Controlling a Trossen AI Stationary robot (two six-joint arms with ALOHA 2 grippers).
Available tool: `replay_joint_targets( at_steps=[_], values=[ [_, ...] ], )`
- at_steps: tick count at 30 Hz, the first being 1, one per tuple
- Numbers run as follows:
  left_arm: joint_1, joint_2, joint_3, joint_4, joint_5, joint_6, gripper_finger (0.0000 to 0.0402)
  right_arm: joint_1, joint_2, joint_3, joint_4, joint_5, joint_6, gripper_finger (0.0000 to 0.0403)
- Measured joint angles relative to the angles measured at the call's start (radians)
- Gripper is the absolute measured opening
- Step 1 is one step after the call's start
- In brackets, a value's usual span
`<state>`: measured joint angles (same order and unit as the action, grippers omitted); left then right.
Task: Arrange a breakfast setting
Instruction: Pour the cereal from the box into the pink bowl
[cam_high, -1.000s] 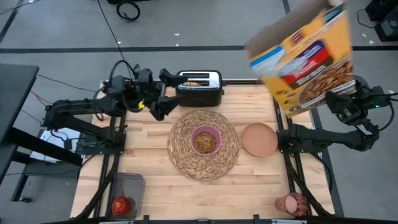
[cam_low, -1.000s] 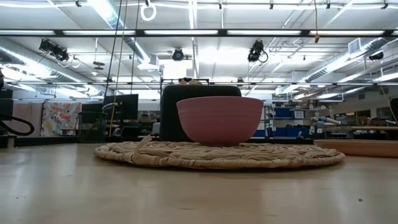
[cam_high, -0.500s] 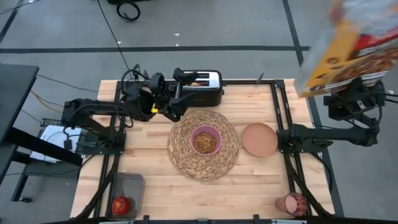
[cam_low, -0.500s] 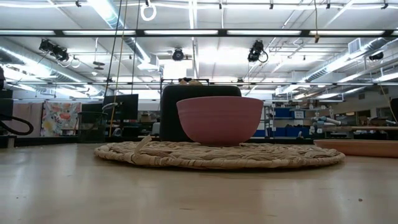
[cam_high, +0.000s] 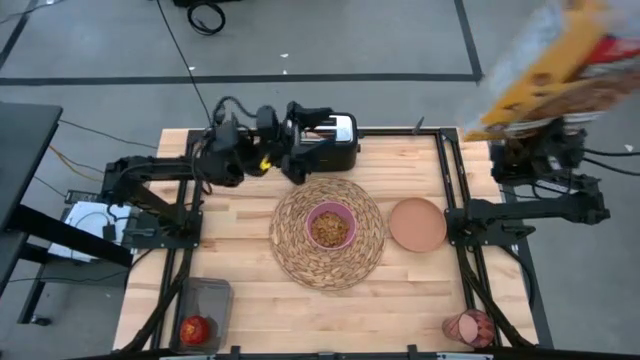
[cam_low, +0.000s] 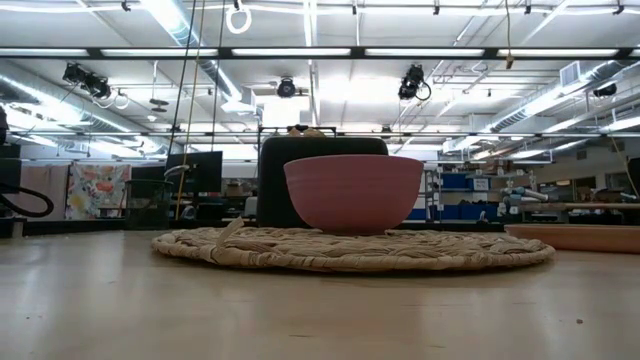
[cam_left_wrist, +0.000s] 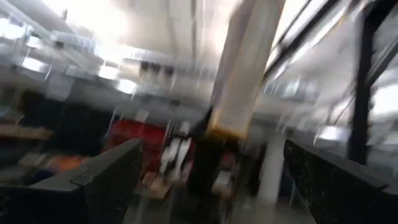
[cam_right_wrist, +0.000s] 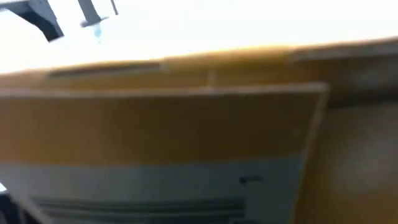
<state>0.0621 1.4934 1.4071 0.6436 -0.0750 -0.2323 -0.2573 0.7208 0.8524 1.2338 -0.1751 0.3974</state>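
Left gripper (cam_high: 318, 124) spread above black toaster (cam_high: 333, 145) | right gripper (cam_high: 528, 133) pinching yellow cereal box (cam_high: 556, 66) off-worktop | small pink bowl (cam_high: 330, 226) on round woven straw placemat (cam_high: 290, 240)

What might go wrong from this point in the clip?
The right gripper holds the cereal box tilted, high beyond the table's right edge; it may slip or spill cereal on the floor. The left gripper, open, is close above the toaster and may bump it.

Grey taped floor (cam_high: 330, 40), wooden table (cam_high: 250, 300), bright ceiling striplights (cam_low: 320, 52).
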Motion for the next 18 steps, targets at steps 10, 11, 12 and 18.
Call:
replay_joint_targets(
  at_steps=[10,11,12,18],
  values=[
    [-0.003,0.072,0.415,-0.411,0.023,0.066,0.0394,0.000,0.093,-0.002,0.032,0.038,0.019,0.0245],
    [0.001,0.074,0.422,-0.413,0.024,0.065,0.0394,0.000,0.093,-0.002,0.032,0.036,0.022,0.0245],
    [0.003,0.076,0.431,-0.414,0.026,0.063,0.0394,0.000,0.094,-0.002,0.028,0.032,0.024,0.0245],
    [0.004,0.077,0.460,-0.452,0.046,0.052,0.0394,0.000,0.093,-0.002,-0.017,0.024,0.022,0.0245]
  ],
)
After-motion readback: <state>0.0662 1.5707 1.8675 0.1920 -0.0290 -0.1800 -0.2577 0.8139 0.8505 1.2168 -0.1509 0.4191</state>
